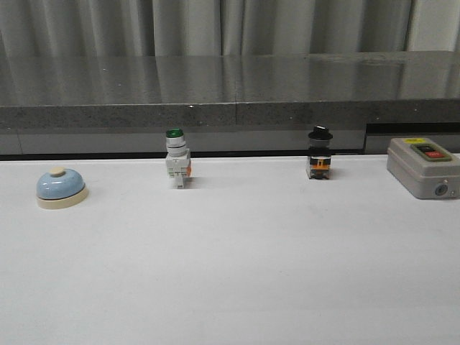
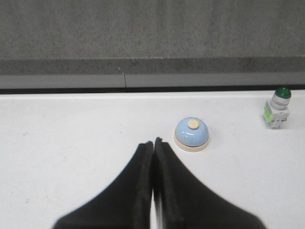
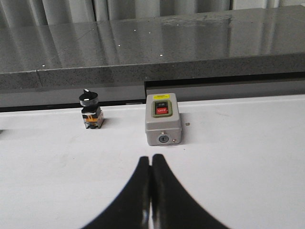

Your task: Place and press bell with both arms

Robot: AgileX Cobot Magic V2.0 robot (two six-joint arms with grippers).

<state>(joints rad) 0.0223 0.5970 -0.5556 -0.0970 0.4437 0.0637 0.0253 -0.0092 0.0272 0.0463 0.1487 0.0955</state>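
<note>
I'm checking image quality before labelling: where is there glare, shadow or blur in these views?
Front view: the dark polished stone ledge mirrors the curtains; the light-blue dome bell is sharp with a faint shadow. Left wrist view: the shut left gripper is a featureless black shape. Right wrist view: bright specks on the ledge; the grey switch box is clear, the shut right gripper dark.

Only the tips of the robot show, one pair in each wrist view; the front view shows none of it. The left end effector (image 2: pixel 153 143) is two matte black fingers (image 2: pixel 128 191), each broad at its base and sweeping in a smooth curve to a narrow, blunt tip. Their surface looks slightly rough, like rubber or foam, with a thin pale seam between them. The right end effector (image 3: pixel 151 160) has the same form: two plain black curved fingers (image 3: pixel 169 200). No cables, screws or markings are visible on either.
</note>
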